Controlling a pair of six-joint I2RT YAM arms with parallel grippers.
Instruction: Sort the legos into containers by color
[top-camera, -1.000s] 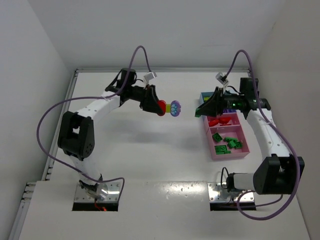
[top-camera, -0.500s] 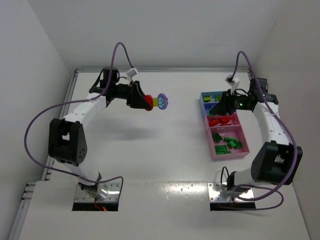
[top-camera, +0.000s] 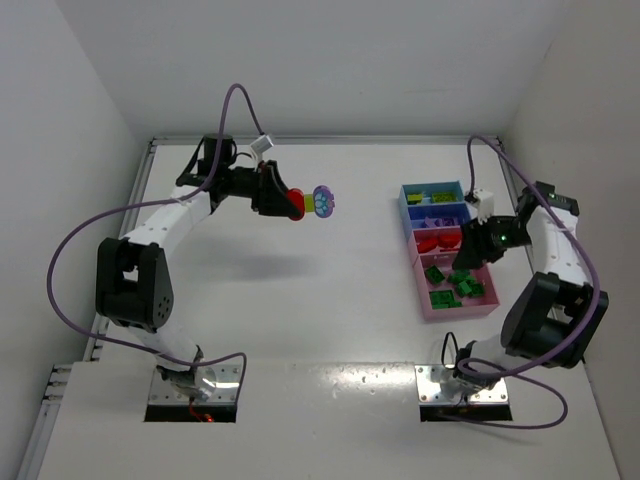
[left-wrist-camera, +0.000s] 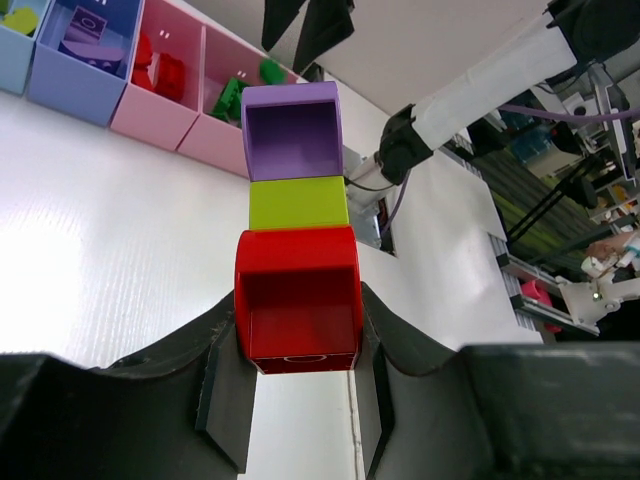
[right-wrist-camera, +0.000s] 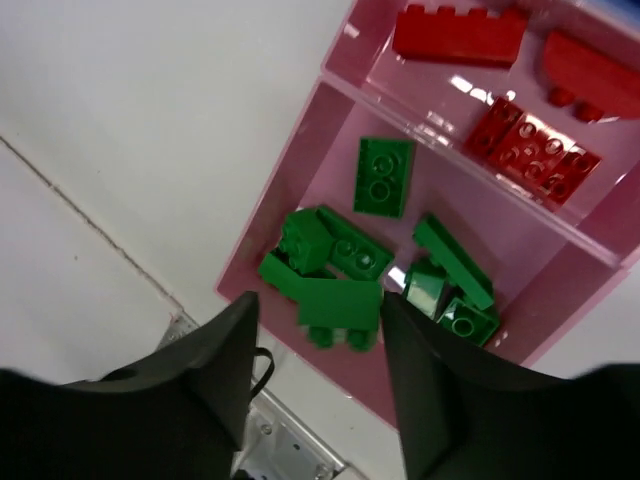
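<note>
My left gripper (top-camera: 290, 203) is shut on the red bottom brick of a stack (top-camera: 318, 203) of red, yellow-green and purple legos, held in the air left of the trays. In the left wrist view the red brick (left-wrist-camera: 298, 310) sits between the jaws, with the yellow-green one (left-wrist-camera: 298, 203) and the purple one (left-wrist-camera: 291, 135) beyond it. My right gripper (top-camera: 468, 262) hangs open over the pink tray's green compartment (top-camera: 460, 311). In the right wrist view a blurred green brick (right-wrist-camera: 340, 305) lies loose between the spread fingers (right-wrist-camera: 225, 350), above several green bricks.
A row of trays runs along the right: a light blue one (top-camera: 432, 190), a blue one holding purple pieces (top-camera: 438, 211), a pink compartment with red bricks (top-camera: 440, 241), then the green one. Red bricks (right-wrist-camera: 455, 35) show in the right wrist view. White walls stand close on the left and right.
My right gripper has swung from over the blue trays to over the green compartment, with a green brick now loose between its jaws. The left arm drew the stack back left, then held still.
</note>
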